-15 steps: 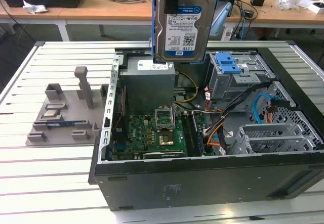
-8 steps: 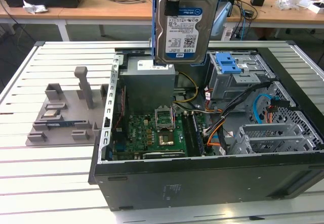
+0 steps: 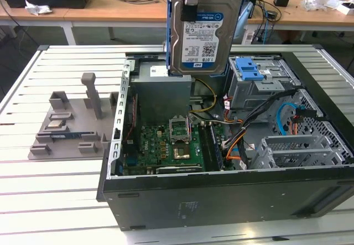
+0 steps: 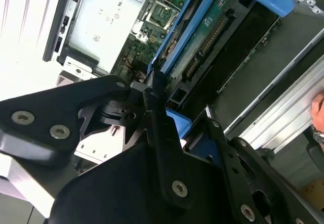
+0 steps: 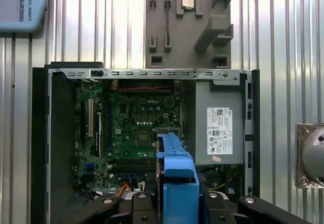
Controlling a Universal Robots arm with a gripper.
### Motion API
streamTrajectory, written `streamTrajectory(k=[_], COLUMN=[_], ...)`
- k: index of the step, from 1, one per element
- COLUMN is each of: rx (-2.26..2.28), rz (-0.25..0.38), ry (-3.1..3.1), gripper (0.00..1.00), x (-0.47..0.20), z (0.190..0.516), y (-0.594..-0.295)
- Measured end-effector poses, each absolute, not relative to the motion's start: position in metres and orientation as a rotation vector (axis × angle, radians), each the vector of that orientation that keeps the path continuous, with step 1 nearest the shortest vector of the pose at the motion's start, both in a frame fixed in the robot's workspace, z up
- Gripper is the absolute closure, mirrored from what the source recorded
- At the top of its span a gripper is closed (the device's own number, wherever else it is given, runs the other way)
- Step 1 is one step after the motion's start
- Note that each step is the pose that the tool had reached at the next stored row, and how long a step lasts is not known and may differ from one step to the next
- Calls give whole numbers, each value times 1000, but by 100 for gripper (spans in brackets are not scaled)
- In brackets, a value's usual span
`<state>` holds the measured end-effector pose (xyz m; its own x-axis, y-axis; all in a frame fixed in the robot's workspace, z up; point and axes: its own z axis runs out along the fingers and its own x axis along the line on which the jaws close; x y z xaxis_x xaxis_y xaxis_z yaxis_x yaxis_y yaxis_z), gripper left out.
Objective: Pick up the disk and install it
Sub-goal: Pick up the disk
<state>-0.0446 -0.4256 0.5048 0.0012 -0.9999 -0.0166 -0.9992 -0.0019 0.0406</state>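
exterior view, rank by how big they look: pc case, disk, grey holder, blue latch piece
1. pc case
2. disk and grey holder: about alike, and the raised disk may be nearer the camera, so unranked
3. blue latch piece

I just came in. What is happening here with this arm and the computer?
The arm's gripper is closed on the disk and holds it upright by its top edge, in the air above the open computer case. The disk is not yet seated in a bay. The case lies on its side on a slatted table.
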Motion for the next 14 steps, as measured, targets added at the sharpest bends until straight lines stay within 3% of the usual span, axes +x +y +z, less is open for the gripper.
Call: streamTrajectory(k=[14], rx=[2211], rz=[-63], ry=[-2207], gripper=[63], x=[-44], z=[505], y=[-456])
